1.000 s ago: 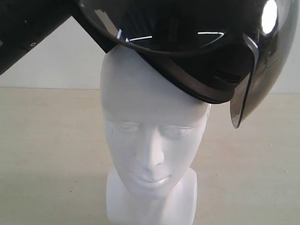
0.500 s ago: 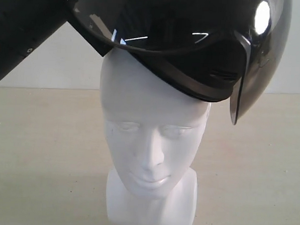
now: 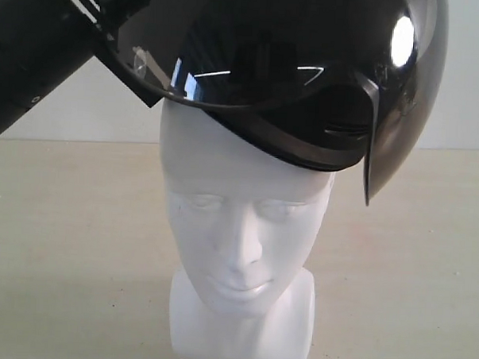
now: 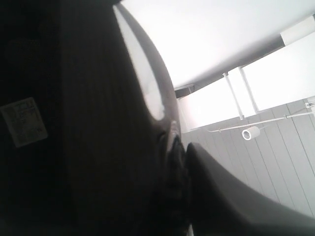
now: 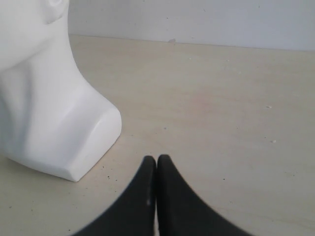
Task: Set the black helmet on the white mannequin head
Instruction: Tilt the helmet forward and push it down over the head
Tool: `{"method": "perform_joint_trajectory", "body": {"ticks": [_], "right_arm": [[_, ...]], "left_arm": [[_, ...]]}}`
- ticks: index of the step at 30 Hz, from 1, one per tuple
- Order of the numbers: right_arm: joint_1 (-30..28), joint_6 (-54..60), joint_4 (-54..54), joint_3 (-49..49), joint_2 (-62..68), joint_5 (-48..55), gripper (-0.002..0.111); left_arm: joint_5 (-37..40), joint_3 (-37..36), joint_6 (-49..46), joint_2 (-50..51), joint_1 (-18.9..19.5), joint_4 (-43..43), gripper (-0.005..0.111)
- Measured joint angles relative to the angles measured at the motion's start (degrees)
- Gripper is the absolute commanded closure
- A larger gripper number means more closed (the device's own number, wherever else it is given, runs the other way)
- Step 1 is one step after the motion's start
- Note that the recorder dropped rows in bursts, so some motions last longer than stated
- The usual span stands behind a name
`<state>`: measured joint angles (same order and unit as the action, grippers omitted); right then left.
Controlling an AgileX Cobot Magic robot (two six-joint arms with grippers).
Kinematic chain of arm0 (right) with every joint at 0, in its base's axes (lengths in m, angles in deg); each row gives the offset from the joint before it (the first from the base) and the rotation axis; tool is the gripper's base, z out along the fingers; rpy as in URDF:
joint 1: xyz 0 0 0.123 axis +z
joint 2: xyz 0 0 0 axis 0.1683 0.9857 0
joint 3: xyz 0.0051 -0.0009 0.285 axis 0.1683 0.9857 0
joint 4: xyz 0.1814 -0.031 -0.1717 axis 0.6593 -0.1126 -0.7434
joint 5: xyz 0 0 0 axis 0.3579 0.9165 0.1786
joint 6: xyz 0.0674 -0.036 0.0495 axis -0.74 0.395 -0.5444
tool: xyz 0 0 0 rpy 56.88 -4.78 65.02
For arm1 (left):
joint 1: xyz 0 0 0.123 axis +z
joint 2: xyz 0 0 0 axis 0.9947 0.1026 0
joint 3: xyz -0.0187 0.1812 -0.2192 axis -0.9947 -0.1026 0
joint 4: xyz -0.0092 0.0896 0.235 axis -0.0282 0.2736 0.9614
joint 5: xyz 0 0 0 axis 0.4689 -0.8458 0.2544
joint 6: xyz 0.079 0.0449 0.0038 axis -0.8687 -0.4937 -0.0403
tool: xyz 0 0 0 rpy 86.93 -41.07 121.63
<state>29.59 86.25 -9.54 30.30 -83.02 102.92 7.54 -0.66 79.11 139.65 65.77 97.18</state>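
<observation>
The black helmet (image 3: 292, 78) looks like a stiff, hard-shelled thing with some weight, and its glossy outer skin would probably slip in a pinch. The sensible hold is the lower rim, where shell and padded lining meet and give the fingers something to bite. The thin visor (image 3: 401, 115) is not the place (it seems likelier to flex or swing than to bear load). The helmet is open-faced, with a curved smoke-tinted visor hanging down on one side and a dark lining carrying a small white label (image 4: 23, 122). It sits tilted over the crown of the white mannequin head (image 3: 238, 219), low on the right of the exterior view, where it appears to touch the crown, and raised on the left. There the left gripper (image 3: 123, 31) is clamped on its rim. The wrist view shows one finger against the outside, and the other is lost in the dark interior. The right gripper (image 5: 156, 162) hangs low over the table (image 5: 221, 98) near the neck base, its fingertips pressed together on nothing. The head looks light, so a sideways shove may tip it.
</observation>
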Motion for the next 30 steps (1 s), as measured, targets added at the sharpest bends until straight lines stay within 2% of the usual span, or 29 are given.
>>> {"method": "perform_joint_trajectory", "body": {"ticks": [22, 30], "right_arm": [[0.00, 0.00, 0.00, 0.00, 0.00, 0.00, 0.108], [0.00, 0.00, 0.00, 0.00, 0.00, 0.00, 0.108]], "left_arm": [[0.59, -1.87, -1.24, -0.23, 0.22, 0.99, 0.102], [-0.42, -1.87, 2.38, 1.98, 2.53, 2.14, 0.102]]}}
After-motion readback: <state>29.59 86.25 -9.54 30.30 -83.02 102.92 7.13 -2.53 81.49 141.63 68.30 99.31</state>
